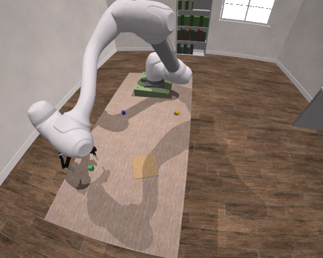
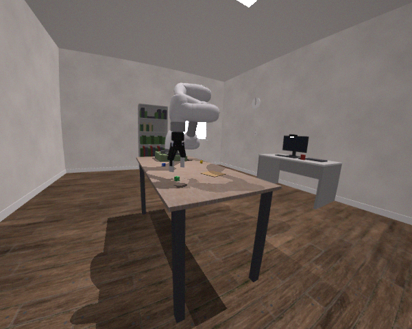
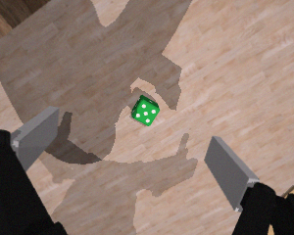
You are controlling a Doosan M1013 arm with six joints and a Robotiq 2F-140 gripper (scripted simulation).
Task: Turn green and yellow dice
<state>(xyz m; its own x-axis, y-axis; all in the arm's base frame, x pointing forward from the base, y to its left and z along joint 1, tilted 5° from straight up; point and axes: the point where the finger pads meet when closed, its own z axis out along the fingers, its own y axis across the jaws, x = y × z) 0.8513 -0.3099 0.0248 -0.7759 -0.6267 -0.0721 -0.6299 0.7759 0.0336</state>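
The green die lies on the table left of the mat in the top view; its face with five white pips is toward the wrist camera. My gripper is open and empty, above the table near the green die. The tan square mat bears no die; a corner shows at the lower right in the wrist view. The yellow die and the blue die lie off the mat, nearer the robot base; their top numbers are too small to read.
The green robot base stands at the far end of the table. The green die is near the table's left edge in the top view. The arm reaches along that side, and its shadows fall across table and mat.
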